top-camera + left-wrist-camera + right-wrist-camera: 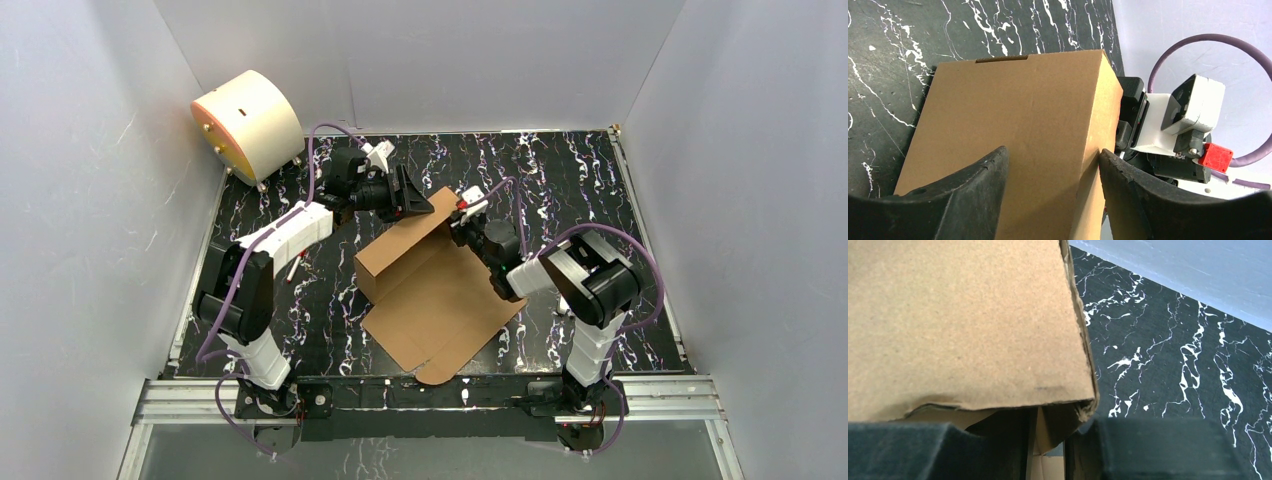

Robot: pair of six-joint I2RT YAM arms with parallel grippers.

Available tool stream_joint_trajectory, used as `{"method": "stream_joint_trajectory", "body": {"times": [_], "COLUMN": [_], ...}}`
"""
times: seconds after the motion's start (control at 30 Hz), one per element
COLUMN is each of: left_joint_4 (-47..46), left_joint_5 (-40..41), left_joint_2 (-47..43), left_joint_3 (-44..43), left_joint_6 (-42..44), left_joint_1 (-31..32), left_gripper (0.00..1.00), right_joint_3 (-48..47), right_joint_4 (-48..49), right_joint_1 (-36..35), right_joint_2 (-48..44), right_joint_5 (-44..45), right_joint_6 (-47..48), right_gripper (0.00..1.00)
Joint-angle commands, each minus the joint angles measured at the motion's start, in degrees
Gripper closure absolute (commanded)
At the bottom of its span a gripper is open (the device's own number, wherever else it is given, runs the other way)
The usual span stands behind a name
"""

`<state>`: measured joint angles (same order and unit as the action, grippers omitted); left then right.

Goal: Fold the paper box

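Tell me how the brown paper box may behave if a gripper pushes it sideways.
The paper box is thin corrugated cardboard, so probably light and likely to slide on the smooth-looking table. With one wall raised and the near panel lying flat, it may bend at its creases rather than move whole.

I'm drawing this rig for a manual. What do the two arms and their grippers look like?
Both the left arm and right arm have white link covers between black joints. A purple cable loops along each. The left gripper and right gripper have broad matte-black fingers. Behind the right gripper sits a white boxy housing with a small red part.
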<state>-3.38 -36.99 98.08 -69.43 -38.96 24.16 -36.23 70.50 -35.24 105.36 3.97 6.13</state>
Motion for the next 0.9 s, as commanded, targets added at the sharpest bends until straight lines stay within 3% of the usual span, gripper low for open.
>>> {"method": "stream_joint_trajectory", "body": {"times": [0.0,0.3,0.5,0.67,0.87], "left_joint_4": [0.0,-1.6,-1.8,2.7,7.5], "left_joint_5": [-4.8,-5.6,-4.5,0.2,6.2], "left_joint_2": [-2.2,-3.6,-4.8,-6.4,-10.2], "left_joint_3": [2.0,3.1,3.5,2.6,1.3], "left_joint_6": [-2.6,-3.9,-3.7,0.4,4.9], "left_joint_1": [0.4,1.0,1.0,1.0,-0.4], "left_gripper": [0.38,0.39,0.38,0.33,0.24], "right_joint_3": [-2.8,-5.1,-5.9,-5.1,-3.6], "right_joint_4": [4.0,-0.4,-1.0,0.7,-2.5], "right_joint_1": [0.1,-0.9,-1.0,-1.0,-1.0], "right_joint_2": [0.0,0.4,1.0,1.1,-2.6], "right_joint_5": [8.5,16.6,16.1,8.2,7.6], "right_joint_6": [-0.9,-1.9,-3.1,-3.0,-2.4], "right_gripper": [0.71,0.72,0.72,0.64,0.55]}}
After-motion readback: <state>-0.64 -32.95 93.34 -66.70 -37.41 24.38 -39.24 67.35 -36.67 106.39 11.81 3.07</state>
